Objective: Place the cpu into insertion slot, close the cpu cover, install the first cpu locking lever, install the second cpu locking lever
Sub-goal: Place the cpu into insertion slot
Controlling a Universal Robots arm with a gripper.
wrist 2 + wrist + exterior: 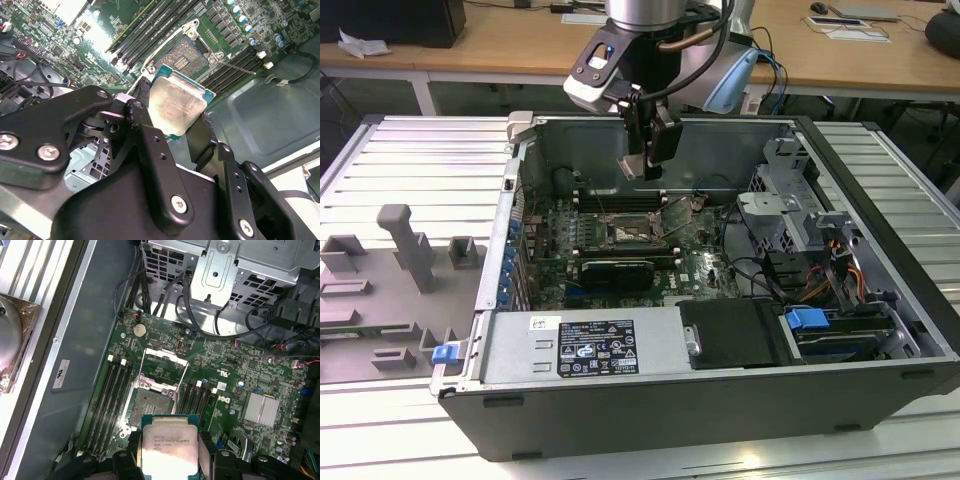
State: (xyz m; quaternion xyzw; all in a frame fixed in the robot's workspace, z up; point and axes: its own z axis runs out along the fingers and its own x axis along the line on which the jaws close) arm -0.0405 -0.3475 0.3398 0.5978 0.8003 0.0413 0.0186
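My gripper (647,160) hangs inside the open computer case, above the motherboard, shut on the cpu (167,450). The cpu is a flat square chip with a pale metal top (175,106), pinched at two opposite edges by the black fingers (145,125). The insertion slot (150,406) lies bare just beyond the chip, its dark pin field (183,54) uncovered. The cpu cover (165,365), a silver frame plate, stands swung open at the slot's far side. In the exterior view the insertion slot (638,232) sits below the gripper, with a clear gap between them.
Long memory slots (111,395) flank the socket on both sides. A metal drive cage (790,200) and loose cables (760,270) fill the exterior view's right of the case. A power supply (580,345) runs along its near wall. Grey fixture blocks (405,250) stand outside the case.
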